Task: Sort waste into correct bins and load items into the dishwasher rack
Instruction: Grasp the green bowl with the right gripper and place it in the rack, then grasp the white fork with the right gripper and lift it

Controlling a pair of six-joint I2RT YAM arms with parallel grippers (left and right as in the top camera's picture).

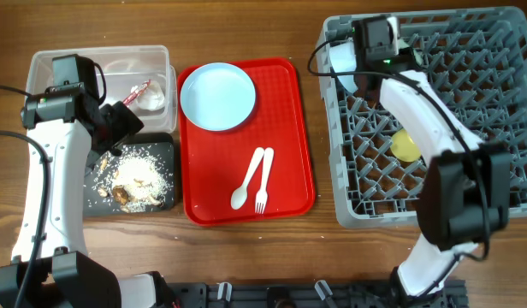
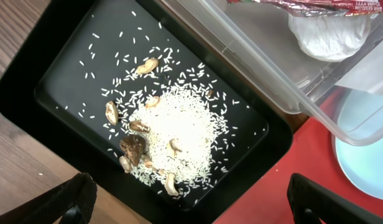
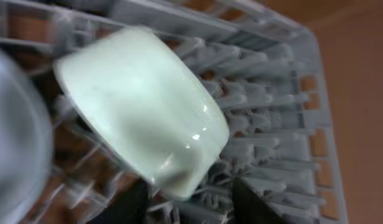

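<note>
My left gripper (image 1: 118, 127) (image 2: 201, 210) is open and empty, above the black tray (image 1: 165, 145) (image 2: 61, 68), which holds brown food scraps (image 2: 133, 148) and rice crumbs (image 1: 142, 174) (image 2: 179, 127). The clear tub (image 1: 41, 64) (image 2: 260, 56) behind it holds the red-and-white wrapper (image 1: 139, 88) (image 2: 303, 5). The light blue plate (image 1: 217, 96) (image 2: 369, 158), white spoon (image 1: 247, 181) and fork (image 1: 263, 180) lie on the red serving tray. My right gripper (image 1: 347, 64) (image 3: 194, 202) is open at the grey rack's (image 1: 503, 128) (image 3: 266, 93) far left corner, its fingers either side of the pale green bowl's (image 3: 138, 109) rim. The bowl lies on its side among the pegs. A yellow cup (image 1: 406, 145) sits in the rack.
The red serving tray (image 1: 289, 128) (image 2: 272, 193) lies between the bins and the rack. A crumpled whitish piece (image 1: 152, 98) (image 2: 328, 31) lies in the clear tub by the wrapper. A blurred pale round thing (image 3: 11, 130) is left of the green bowl in the rack.
</note>
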